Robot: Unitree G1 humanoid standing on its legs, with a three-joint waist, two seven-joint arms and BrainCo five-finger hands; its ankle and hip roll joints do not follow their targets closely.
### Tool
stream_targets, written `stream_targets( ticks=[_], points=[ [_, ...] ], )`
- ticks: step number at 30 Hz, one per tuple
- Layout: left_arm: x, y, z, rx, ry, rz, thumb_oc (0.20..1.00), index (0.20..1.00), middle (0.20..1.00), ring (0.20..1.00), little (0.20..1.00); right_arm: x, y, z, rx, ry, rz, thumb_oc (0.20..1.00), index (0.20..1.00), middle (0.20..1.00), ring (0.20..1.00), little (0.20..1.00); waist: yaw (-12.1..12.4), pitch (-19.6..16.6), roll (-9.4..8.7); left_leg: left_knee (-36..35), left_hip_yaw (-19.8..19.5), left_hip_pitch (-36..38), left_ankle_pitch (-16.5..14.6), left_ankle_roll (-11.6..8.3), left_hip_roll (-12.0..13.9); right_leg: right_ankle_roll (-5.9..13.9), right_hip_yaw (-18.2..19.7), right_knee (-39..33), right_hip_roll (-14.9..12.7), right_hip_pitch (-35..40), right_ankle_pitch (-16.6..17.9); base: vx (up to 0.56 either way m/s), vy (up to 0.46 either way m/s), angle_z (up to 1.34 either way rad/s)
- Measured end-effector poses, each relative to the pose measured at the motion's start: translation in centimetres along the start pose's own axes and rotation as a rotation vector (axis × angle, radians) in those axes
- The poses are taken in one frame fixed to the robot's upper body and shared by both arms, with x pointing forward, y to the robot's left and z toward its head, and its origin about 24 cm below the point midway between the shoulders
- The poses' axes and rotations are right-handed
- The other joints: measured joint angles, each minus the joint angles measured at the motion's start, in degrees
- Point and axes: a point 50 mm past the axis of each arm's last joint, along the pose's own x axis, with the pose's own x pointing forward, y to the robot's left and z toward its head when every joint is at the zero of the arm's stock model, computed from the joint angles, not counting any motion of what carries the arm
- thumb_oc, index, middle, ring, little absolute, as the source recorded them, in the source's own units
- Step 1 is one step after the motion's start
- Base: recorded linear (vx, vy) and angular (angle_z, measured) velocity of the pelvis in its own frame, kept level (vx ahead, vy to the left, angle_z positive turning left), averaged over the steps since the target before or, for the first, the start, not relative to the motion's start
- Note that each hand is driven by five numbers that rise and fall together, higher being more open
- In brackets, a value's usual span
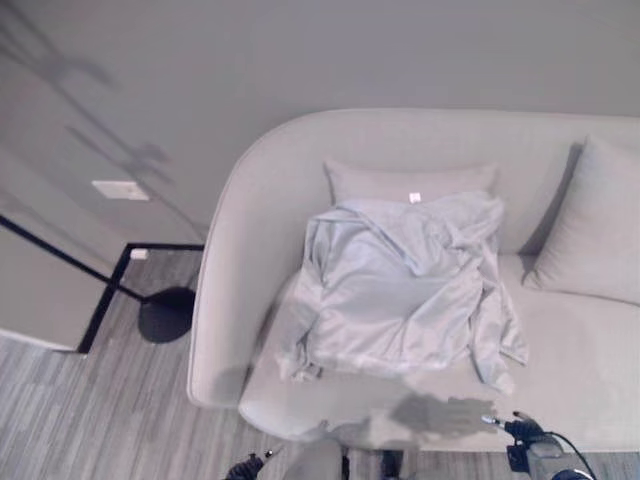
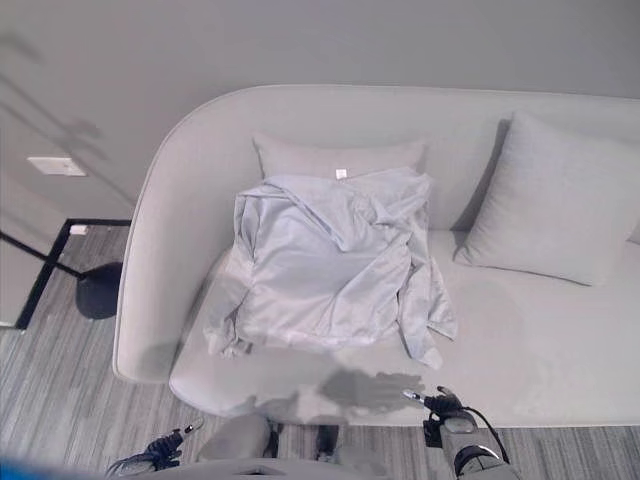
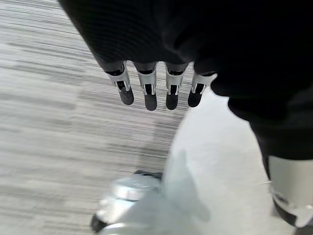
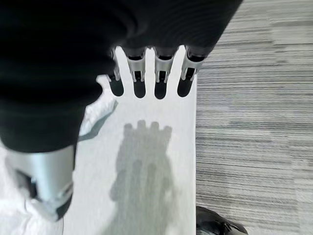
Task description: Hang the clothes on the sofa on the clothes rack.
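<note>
Grey garment (image 2: 325, 265) crumpled on sofa (image 2: 540, 340) | left hand (image 3: 151, 88), right hand (image 4: 146, 73): fingers straight, empty

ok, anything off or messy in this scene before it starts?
Only the pale garment: it lies crumpled over the sofa seat, propped against the back cushion, one sleeve trailing toward the front edge. Both hands, left and right, are open and holding nothing.

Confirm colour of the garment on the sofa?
Pale blue-grey, plain; the garment shows best in the right eye view.
</note>
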Motion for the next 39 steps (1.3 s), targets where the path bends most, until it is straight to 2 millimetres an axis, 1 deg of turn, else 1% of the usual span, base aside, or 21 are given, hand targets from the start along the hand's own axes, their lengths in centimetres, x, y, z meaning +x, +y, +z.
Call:
stream_targets(
  ticks=[2,3,4,7,10,11,12,13,14,16,17,18,19,20,22,25,26,27,31,38,39],
  points=[
    [0.2,0.4,2.4,0.013,-0.075,0.004,1.000,1.000,1.000,1.000,1.000,0.0,0.4,-0.1,0.002,0.002,0.021,1.000,1.000,1.000,1.000,1.000,0.2,0.1,0.88,-0.2,0.2,0.3,-0.9,0.33,1.8,1.87,-0.7,11.1,0.3,-5.3,-2.6,0.14,0.230,-0.16],
    [0.2,0.6,2.6,0.014,-0.084,0.008,1.000,1.000,1.000,1.000,1.000,-0.1,0.5,-0.2,0.001,0.001,0.027,1.000,1.000,1.000,1.000,1.000,0.3,0.1,0.88,0.0,0.4,0.3,-0.8,0.52,1.9,2.06,-1.1,14.9,-0.7,-6.6,-4.4,0.06,0.265,-0.10],
    [0.2,1.0,2.7,0.019,-0.087,0.018,1.000,1.000,1.000,1.000,1.000,-0.1,0.6,-0.1,0.001,-0.008,0.034,1.000,1.000,1.000,1.000,1.000,0.0,0.3,1.21,-0.1,0.5,0.4,-1.2,0.89,1.7,3.98,-1.2,24.4,-3.1,-10.5,-4.9,0.00,0.134,-0.01],
    [0.2,1.0,2.8,0.044,-0.084,0.012,1.000,1.000,1.000,1.000,1.000,-0.2,0.4,-0.4,-0.003,-0.006,0.029,1.000,1.000,1.000,1.000,1.000,-0.3,0.6,1.76,0.1,0.3,0.1,-0.8,1.47,1.6,5.47,-0.9,35.5,-4.9,-16.5,-2.8,0.06,0.134,0.11],
    [0.2,0.7,2.2,0.057,-0.063,0.006,1.000,1.000,1.000,1.000,1.000,-0.1,0.4,0.3,0.000,-0.029,0.031,1.000,1.000,1.000,1.000,1.000,-0.2,1.4,4.20,-0.2,0.2,-1.6,-0.9,1.40,2.2,3.63,-3.9,34.4,-5.3,-17.4,-1.1,0.13,-0.015,0.05],
    [0.1,0.9,2.0,0.056,-0.058,0.012,1.000,1.000,1.000,1.000,1.000,-0.1,0.4,0.1,0.000,-0.023,0.030,1.000,1.000,1.000,1.000,1.000,0.2,1.5,4.75,-0.2,0.2,-1.4,-0.9,1.37,2.9,3.22,-5.2,33.9,-6.2,-17.2,-2.5,0.14,-0.142,0.14],
    [0.1,0.9,1.5,0.052,-0.046,0.014,1.000,1.000,1.000,1.000,1.000,-0.1,0.1,-0.1,-0.003,-0.020,0.022,1.000,1.000,1.000,1.000,1.000,0.4,1.3,5.19,-0.1,1.1,-1.2,-0.9,1.39,2.9,3.70,-6.9,32.2,-8.5,-15.8,-4.4,0.07,-0.087,0.11],
    [0.0,1.0,0.8,0.048,-0.029,0.018,1.000,1.000,1.000,1.000,1.000,-0.2,-0.3,-0.2,-0.008,-0.023,0.014,1.000,1.000,1.000,1.000,1.000,0.1,0.5,5.35,-0.1,1.1,-1.5,-0.9,1.40,2.7,4.60,-9.0,24.9,-10.8,-13.4,-4.3,0.04,-0.081,0.04],
    [-0.2,1.3,0.2,0.047,-0.021,0.027,1.000,1.000,1.000,1.000,1.000,-0.2,-0.3,0.0,-0.017,-0.032,0.013,1.000,1.000,1.000,1.000,1.000,0.6,0.1,5.17,-0.1,1.2,-1.9,-0.9,1.39,2.6,5.00,-8.8,18.6,-12.4,-11.8,-4.1,0.06,-0.126,0.01],
    [-0.2,1.8,0.4,0.053,-0.027,0.047,1.000,1.000,1.000,1.000,1.000,-0.1,-0.1,0.9,-0.027,-0.065,0.020,1.000,1.000,1.000,1.000,1.000,1.3,0.0,4.56,-0.2,0.2,-3.3,-1.3,0.84,2.9,5.86,-7.8,14.3,-13.8,-11.4,-3.6,0.07,-0.125,0.11],
    [-0.2,2.3,0.9,0.058,-0.042,0.061,1.000,1.000,1.000,1.000,1.000,-0.2,0.3,0.9,-0.022,-0.073,0.029,1.000,1.000,1.000,1.000,1.000,1.0,-0.6,2.36,0.5,-0.3,-5.0,-3.2,-1.25,1.2,8.34,-4.6,6.7,-12.8,-10.2,-5.3,0.06,-0.082,0.51],
    [-0.2,3.3,1.7,0.068,-0.060,0.086,1.000,1.000,1.000,1.000,1.000,-0.3,1.0,1.1,-0.017,-0.089,0.044,1.000,1.000,1.000,1.000,1.000,-0.3,-0.4,-3.05,8.5,0.6,-8.2,-2.7,-0.08,-3.5,11.18,-1.1,0.7,-16.9,-9.3,-8.6,0.08,-0.114,0.69],
    [0.0,2.1,1.9,0.057,-0.058,0.066,1.000,1.000,1.000,1.000,1.000,-0.2,-0.2,1.5,-0.030,-0.105,0.013,1.000,1.000,1.000,1.000,1.000,-1.6,0.4,-1.50,18.6,1.0,-9.9,-7.2,0.82,-3.2,14.70,0.0,0.1,-16.3,-8.3,-3.3,0.09,-0.108,0.63],
    [0.1,1.0,2.0,0.047,-0.066,0.037,1.000,1.000,1.000,1.000,1.000,-0.2,-1.2,1.7,-0.039,-0.110,-0.014,1.000,1.000,1.000,1.000,1.000,-2.3,0.8,0.35,18.6,0.2,-9.6,-10.1,2.12,-2.4,14.99,0.5,1.2,-15.0,-8.2,-2.6,0.08,-0.116,0.27],
    [0.1,0.2,2.9,0.042,-0.110,0.018,1.000,1.000,1.000,1.000,1.000,-0.3,-1.2,1.1,-0.044,-0.104,-0.014,1.000,1.000,1.000,1.000,1.000,-2.0,1.1,0.48,10.9,-0.3,-5.7,-7.9,-0.70,-1.9,12.79,2.3,-0.1,-13.8,-8.6,0.1,0.05,-0.161,-0.08],
    [0.0,0.6,4.8,0.048,-0.195,0.025,1.000,1.000,1.000,1.000,1.000,-0.6,-1.2,-0.1,-0.045,-0.086,-0.010,1.000,1.000,1.000,1.000,1.000,-3.7,1.1,-0.32,5.6,-2.3,-4.4,-4.7,-1.79,-1.2,9.86,0.0,-1.3,-12.4,-8.4,4.2,0.07,-0.218,0.26],
    [0.0,0.6,4.8,0.048,-0.195,0.025,1.000,1.000,1.000,1.000,1.000,-0.6,-1.2,-0.1,-0.045,-0.086,-0.010,1.000,1.000,1.000,1.000,1.000,-3.7,1.1,-0.32,5.6,-2.3,-4.4,-4.7,-1.79,-1.2,9.86,0.0,-1.3,-12.4,-8.4,4.2,0.05,-0.179,0.36],
    [-0.1,0.4,5.2,0.048,-0.217,0.020,1.000,1.000,1.000,1.000,1.000,-0.7,-1.3,-0.4,-0.044,-0.086,-0.010,1.000,1.000,1.000,1.000,1.000,-3.8,0.9,-0.15,2.7,-3.2,-3.3,-2.1,-3.45,0.7,8.00,-1.7,-1.3,-10.5,-8.3,6.1,0.02,-0.095,0.17],
    [-0.1,0.2,5.3,0.045,-0.228,0.012,1.000,1.000,1.000,1.000,1.000,-0.7,-1.7,0.8,-0.045,-0.134,-0.017,1.000,1.000,1.000,1.000,1.000,-4.0,0.7,0.39,0.6,-3.5,-2.2,0.1,-4.67,3.7,6.70,-2.8,-1.3,-7.6,-8.1,5.7,0.04,-0.079,0.04],
    [-0.5,-0.5,7.1,0.041,-0.319,-0.011,1.000,1.000,1.000,1.000,1.000,-1.1,-2.3,3.8,-0.050,-0.267,-0.020,1.000,1.000,1.000,1.000,1.000,-5.0,0.1,0.86,0.4,-3.6,-1.0,0.1,-5.13,4.1,5.87,-3.4,-1.2,-7.1,-6.9,5.6,0.04,-0.034,0.01],
    [-0.6,-0.7,7.8,0.040,-0.348,-0.017,1.000,1.000,1.000,1.000,1.000,-1.4,-2.2,5.2,-0.050,-0.318,-0.017,1.000,1.000,1.000,1.000,1.000,-5.3,0.1,0.90,0.2,-3.4,-0.5,-0.1,-5.32,4.1,5.89,-3.2,-1.3,-7.2,-6.4,5.6,0.05,-0.007,-0.03]
  ],
)
